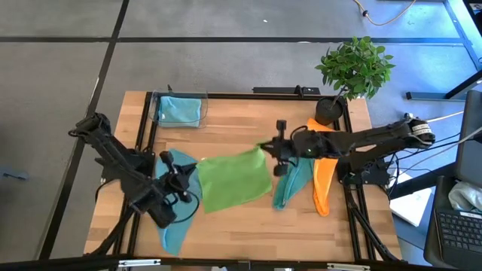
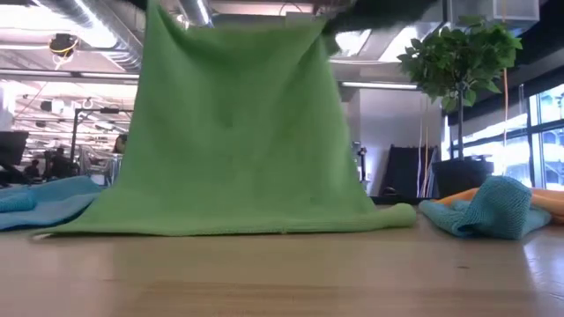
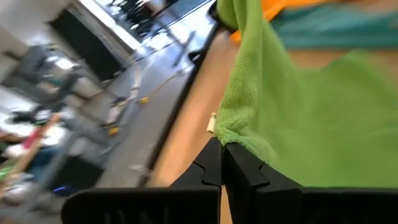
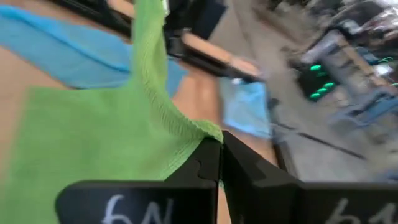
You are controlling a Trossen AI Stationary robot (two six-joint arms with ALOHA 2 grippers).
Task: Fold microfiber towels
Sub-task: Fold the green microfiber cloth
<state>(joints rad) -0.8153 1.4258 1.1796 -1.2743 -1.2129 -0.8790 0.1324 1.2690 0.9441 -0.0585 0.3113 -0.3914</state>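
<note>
In the clear bin [image 1: 157, 105] lies a light blue towel [image 1: 179, 111], while both tools [image 1: 183, 181] [image 1: 273, 147] pinch the lime green towel [image 1: 233, 181].

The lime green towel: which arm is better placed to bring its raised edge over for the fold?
Neither clearly: left gripper and right gripper are each shut on a corner of the lime green towel, so probably both together.

White handwritten marks stand on the right gripper [image 4: 220, 163] body in the right wrist view. One reads roughly "6N"; the other is cut off. Nothing else is legible.
</note>
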